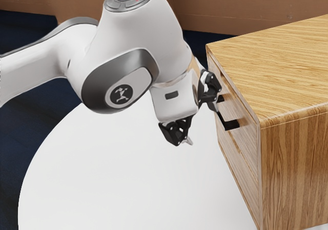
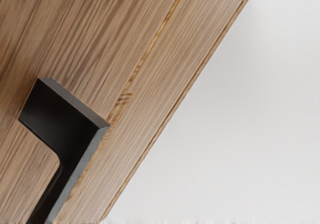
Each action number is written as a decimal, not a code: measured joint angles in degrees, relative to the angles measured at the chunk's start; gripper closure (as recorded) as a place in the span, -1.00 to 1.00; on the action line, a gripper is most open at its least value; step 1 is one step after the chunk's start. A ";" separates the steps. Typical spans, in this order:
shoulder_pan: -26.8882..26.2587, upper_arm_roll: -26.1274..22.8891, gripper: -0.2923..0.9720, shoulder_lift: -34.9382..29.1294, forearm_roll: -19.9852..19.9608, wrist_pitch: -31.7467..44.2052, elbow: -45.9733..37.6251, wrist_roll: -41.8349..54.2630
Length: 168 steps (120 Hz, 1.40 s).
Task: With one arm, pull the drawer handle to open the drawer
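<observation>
Our end effector [image 1: 210, 92] at far end of black drawer handle [image 1: 226, 115], bar lying level along top drawer [image 1: 248, 138], cabinet [image 1: 287, 86] at worktop [image 1: 102, 189] edge, exterior view's right. Grip state: cannot tell. Drawer looks shut.

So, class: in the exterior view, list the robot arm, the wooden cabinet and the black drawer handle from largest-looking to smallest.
1. The robot arm and the wooden cabinet fill about the same share of the picture. The arm seems nearer the camera, so I leave these two unranked.
2. The black drawer handle is clearly the smallest.
</observation>
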 joint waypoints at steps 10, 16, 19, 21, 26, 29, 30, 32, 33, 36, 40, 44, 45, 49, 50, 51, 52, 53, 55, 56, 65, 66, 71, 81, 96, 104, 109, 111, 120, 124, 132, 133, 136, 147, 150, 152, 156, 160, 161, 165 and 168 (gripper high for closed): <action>-0.13 0.02 -0.50 0.03 0.57 0.63 -0.17 0.20; -0.21 0.02 -0.50 0.02 0.77 0.95 -0.19 0.29; -0.24 0.02 -0.50 0.04 0.84 1.09 -0.20 0.34; -0.25 0.02 -0.50 0.04 0.89 1.17 -0.20 0.37; -0.24 0.01 -0.50 0.06 0.99 1.35 -0.21 0.45; -0.24 0.00 -0.50 0.15 1.03 1.46 -0.21 0.49; -0.25 0.00 -0.50 0.18 1.05 1.50 -0.21 0.50; -0.25 -0.02 -0.50 0.24 1.07 1.57 -0.21 0.53; -0.25 -0.02 -0.50 0.27 1.07 1.61 -0.21 0.54; -0.29 0.00 -0.50 0.36 1.10 1.73 -0.21 0.58; -0.31 0.01 -0.50 0.68 1.16 1.87 -0.08 0.62; -0.28 0.02 -0.50 1.07 1.54 2.00 0.08 0.66; -0.27 0.02 -0.50 1.16 1.65 2.03 0.11 0.66; -0.19 0.02 -0.50 1.43 2.03 2.14 0.21 0.69; -0.17 0.02 -0.50 1.50 2.13 2.16 0.22 0.70; -0.16 0.02 -0.50 1.59 2.28 2.18 0.24 0.71; -0.15 0.02 -0.50 1.67 2.43 2.20 0.25 0.71; -0.14 0.02 -0.50 1.74 2.58 2.23 0.26 0.72; -0.12 0.02 -0.50 1.87 2.86 2.26 0.27 0.73; -0.12 0.02 -0.50 1.95 3.00 2.28 0.28 0.74; -0.11 0.02 -0.50 2.67 4.01 3.20 0.29 0.80; -0.11 0.02 -0.50 2.75 4.10 3.37 0.28 0.80; -0.08 0.06 -0.46 3.02 4.46 4.15 0.25 0.84; -0.80 0.98 -0.44 3.23 5.06 5.42 0.12 0.88; -2.16 2.55 -0.36 3.28 5.73 6.50 -0.16 0.91; -0.48 1.02 -0.52 3.16 5.63 5.49 -0.40 0.94; -0.14 0.68 -0.58 3.14 5.53 4.68 -0.60 0.96; -0.16 0.67 -0.60 3.14 5.49 4.33 -0.74 0.96; -0.75 0.88 -0.69 3.16 5.28 2.01 -1.18 0.94; -1.04 1.19 -0.79 3.11 5.19 0.45 -1.25 0.88; -1.99 2.17 -0.84 2.54 5.00 -3.59 -1.11 0.60; -2.23 2.44 -0.80 2.30 4.98 -4.25 -1.02 0.56; -2.92 3.27 -0.63 1.54 4.92 -6.25 -0.64 0.44; -5.74 11.13 -0.33 -2.01 5.74 -20.11 7.78 -0.43; -3.76 13.22 -0.36 -2.63 6.64 -25.24 12.05 -0.78; -2.22 14.15 -0.37 -2.94 7.55 -28.76 14.84 -1.05; -0.23 15.03 -0.40 -3.56 9.98 -35.79 19.71 -1.75; -0.39 15.37 -0.42 -3.96 12.23 -41.89 22.61 -2.72; -0.62 15.50 -0.42 -4.01 12.70 -43.26 23.00 -2.98; -1.46 16.42 -0.44 -4.01 14.24 -48.30 23.61 -3.99; -1.61 17.10 -0.45 -4.01 15.10 -51.73 23.69 -4.72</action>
